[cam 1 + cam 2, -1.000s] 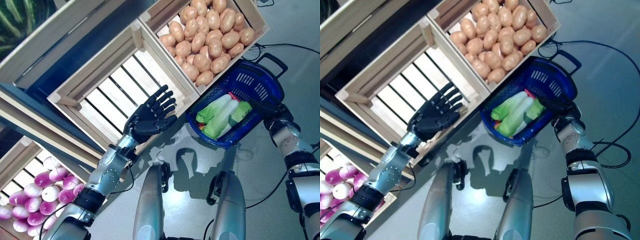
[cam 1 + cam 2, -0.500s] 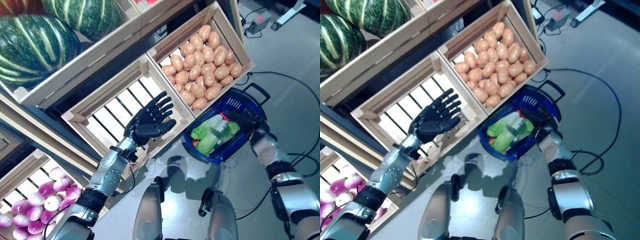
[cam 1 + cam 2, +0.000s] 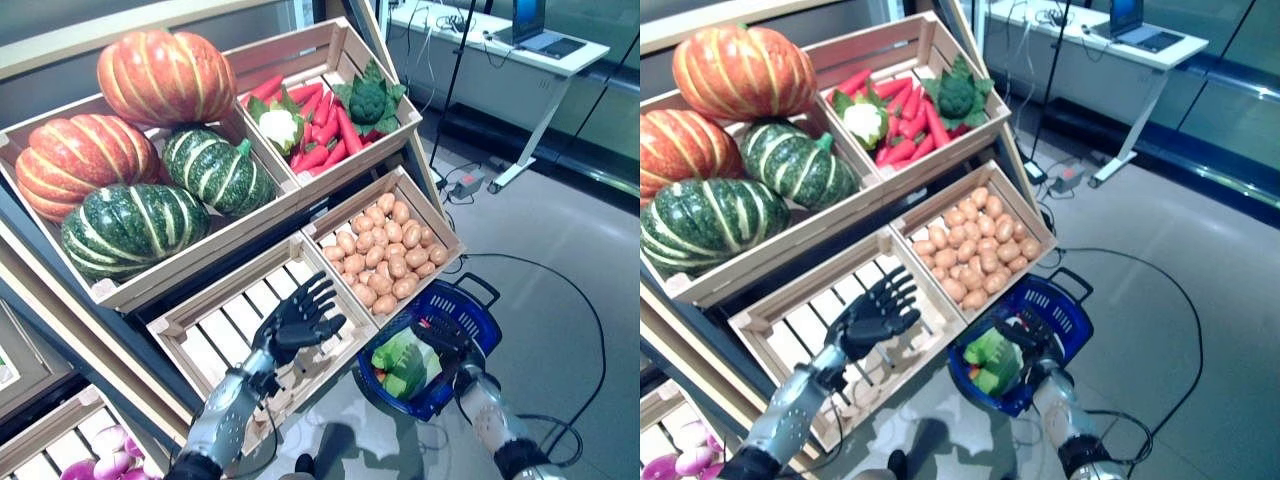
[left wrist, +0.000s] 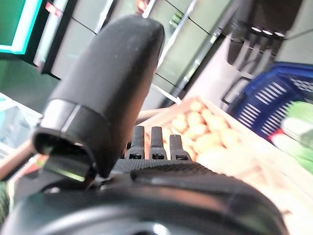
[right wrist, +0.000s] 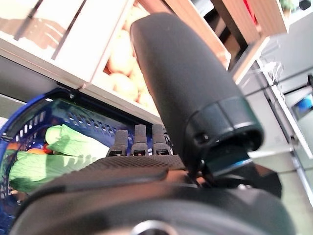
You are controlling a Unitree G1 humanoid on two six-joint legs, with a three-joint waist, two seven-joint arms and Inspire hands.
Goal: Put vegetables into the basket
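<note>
So the stand is a slanted wooden rack of crates; top left crate has pumpkins, two orange and two striped green, and the crate next to it holds long red peppers with a cauliflower and a dark green broccoli-looking head; below that a crate of potatoes, and beside it a slatted crate with nothing in it that I can see; way down in the lower left corner some purple and white onions peek out. The left hand hovers over that slatted crate with fingers spread straight, holding nothing. The blue basket hangs just below the potato crate, close to its front corner; the right hand is open at the basket, fingers straight, not gripping it. Vegetables already in the basket: pale green leafy ones and a bit of something red-orange underneath. Background has a white desk with a laptop and cables across the grey floor. No writing I can make out anywhere.
</note>
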